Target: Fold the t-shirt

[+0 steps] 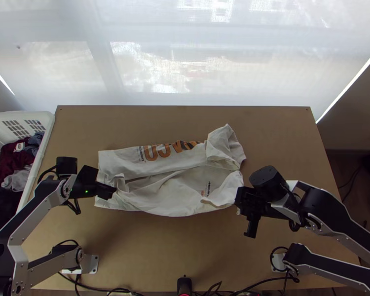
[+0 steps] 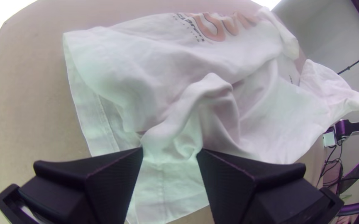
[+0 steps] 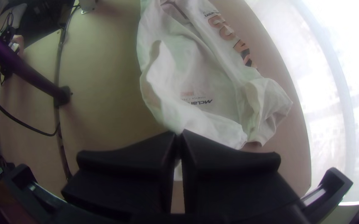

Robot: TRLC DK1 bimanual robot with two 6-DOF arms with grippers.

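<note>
Left gripper (image 2: pixel 170 152): parted by a moderate gap, with a cloth ridge (image 2: pixel 212 85) standing between the fingers; cannot tell of any firm pinch, so to be judged open for now.
Right gripper (image 3: pixel 179 135): closed nearly tip to tip, with a thin part of the shirt's near side caught between, close to its right end.
Step in hand: probably taking the near side at both ends, for folding it toward the far side.
Doing it well: close the left side on a small, flat pinch near the corner, rather than on the loose ridge; then lift both ends together, with light tension, and lay down slowly.
Risk: catching two layers at once, or pulling unevenly and twisting the cloth.
T-shirt (image 1: pixel 180 190): lying across the middle of the table (image 1: pixel 160 246), between the two arms, partly folded lengthwise and wrinkled, with large print on the far strip.
Hem (image 2: pixel 102 114): fairly straight, at the left end.
Sleeve (image 1: pixel 222 143): bunched at the far right; better to smooth before the next fold.
Basket (image 1: pixel 50 120): at the table's left, with clothes (image 1: pixel 17 163) inside.
</note>
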